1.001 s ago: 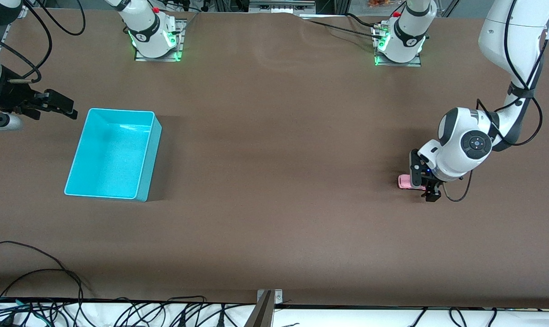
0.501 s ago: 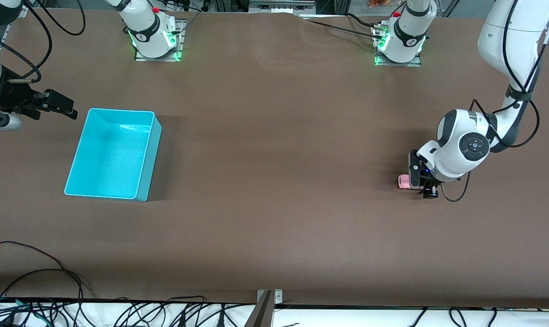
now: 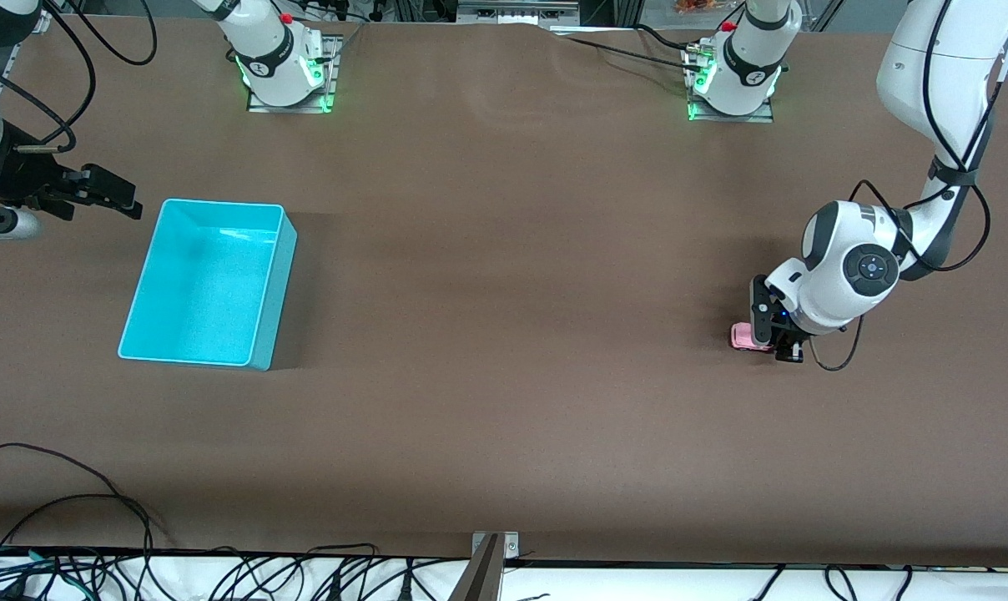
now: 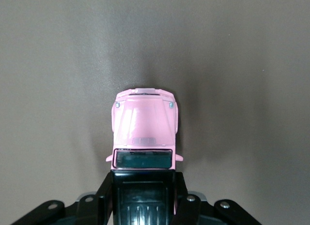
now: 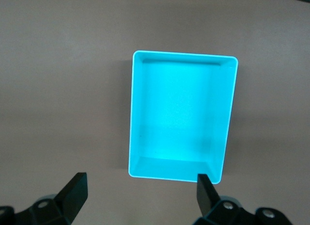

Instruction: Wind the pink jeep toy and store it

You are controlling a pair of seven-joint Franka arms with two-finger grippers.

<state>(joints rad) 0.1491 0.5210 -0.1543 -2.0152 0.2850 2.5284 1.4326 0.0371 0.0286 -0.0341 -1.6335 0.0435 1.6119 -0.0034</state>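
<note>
Front view shows the left gripper (image 3: pixel 773 340) down at the brown table (image 3: pixel 504 334), toward the left arm's end, clenched around the rear of the pink jeep toy (image 3: pixel 743 335), whose pink nose pokes out from the black fingers toward the right arm's end of the table. The white wrist of the left arm (image 3: pixel 846 271) hangs directly over the toy, a black cable looping off it. Left wrist view looks straight down on the pink jeep toy (image 4: pixel 145 130): its hood and windshield are in plain sight on the table surface, while its black roof sits pressed between the two fingers (image 4: pixel 104 196), one against each side of the cab. Well apart from all this, toward the right arm's end of the table, stands the turquoise bin (image 3: pixel 266 288), a rectangular open tub with nothing visible inside it. The right gripper (image 3: pixel 103 194) waits in the air just beside the bin, at the table's edge, its fingers spread wide and holding nothing. Right wrist view frames the turquoise bin (image 5: pixel 138 113) from above, the right-hand one of the two parted fingertips (image 5: pixel 76 188) overlapping its near rim in the view, the left-hand one standing clear of it. Green lights glow at the two arm bases (image 3: pixel 285 79) along the table's edge farthest from the front camera, and loose black cables (image 3: pixel 70 517) trail along the nearest edge.
</note>
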